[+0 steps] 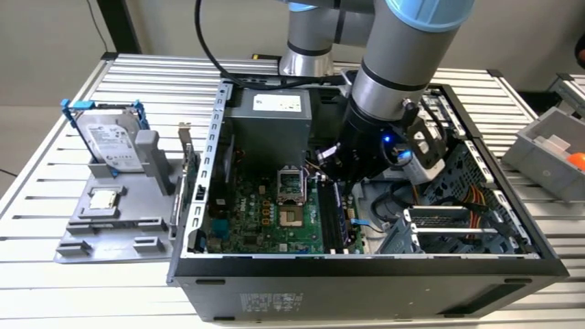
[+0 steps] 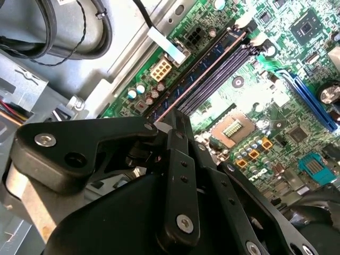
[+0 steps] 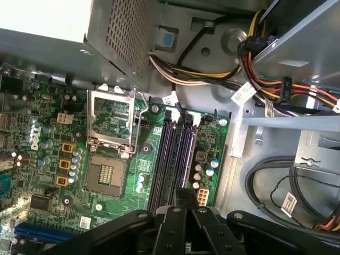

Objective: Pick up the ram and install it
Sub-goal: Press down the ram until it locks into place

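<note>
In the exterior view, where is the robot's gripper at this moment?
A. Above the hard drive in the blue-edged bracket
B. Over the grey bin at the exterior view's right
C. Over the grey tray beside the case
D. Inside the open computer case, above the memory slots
D: the gripper reaches down into the open computer case, and in the first wrist view its black fingers sit over the memory slots on the motherboard.

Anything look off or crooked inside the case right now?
Nothing stands out. The gripper is down over the memory slots, and a ram stick lies along the slot line, not visibly skewed. The CPU socket is open and bare, its frame raised. Cables are bundled off the board.
</note>
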Motion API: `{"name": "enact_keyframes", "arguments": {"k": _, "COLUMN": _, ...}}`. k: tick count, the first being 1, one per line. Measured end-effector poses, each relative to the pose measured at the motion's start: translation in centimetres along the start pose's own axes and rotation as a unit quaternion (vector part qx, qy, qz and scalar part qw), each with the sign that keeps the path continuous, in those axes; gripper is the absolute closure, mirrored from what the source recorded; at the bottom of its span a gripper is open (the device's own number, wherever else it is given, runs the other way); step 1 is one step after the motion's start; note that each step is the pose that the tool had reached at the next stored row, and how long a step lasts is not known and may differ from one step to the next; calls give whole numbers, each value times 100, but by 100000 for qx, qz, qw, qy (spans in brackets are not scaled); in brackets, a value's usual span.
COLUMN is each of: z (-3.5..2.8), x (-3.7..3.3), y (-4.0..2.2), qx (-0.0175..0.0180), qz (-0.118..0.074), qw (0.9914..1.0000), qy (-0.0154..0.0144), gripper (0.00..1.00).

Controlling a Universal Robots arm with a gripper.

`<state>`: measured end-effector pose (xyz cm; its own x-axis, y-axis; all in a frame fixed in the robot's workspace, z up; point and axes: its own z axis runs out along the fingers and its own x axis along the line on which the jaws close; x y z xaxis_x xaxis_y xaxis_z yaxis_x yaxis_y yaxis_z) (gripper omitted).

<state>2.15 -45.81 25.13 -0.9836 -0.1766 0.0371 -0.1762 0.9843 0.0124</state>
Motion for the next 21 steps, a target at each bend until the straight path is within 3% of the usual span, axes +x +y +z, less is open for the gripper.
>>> {"name": "enact_keyframes", "arguments": {"k": 21, "z": 0, "x": 1, "y": 0, "qx": 148, "qz": -3885, "qw": 99924, "qy": 53, "gripper": 100}}
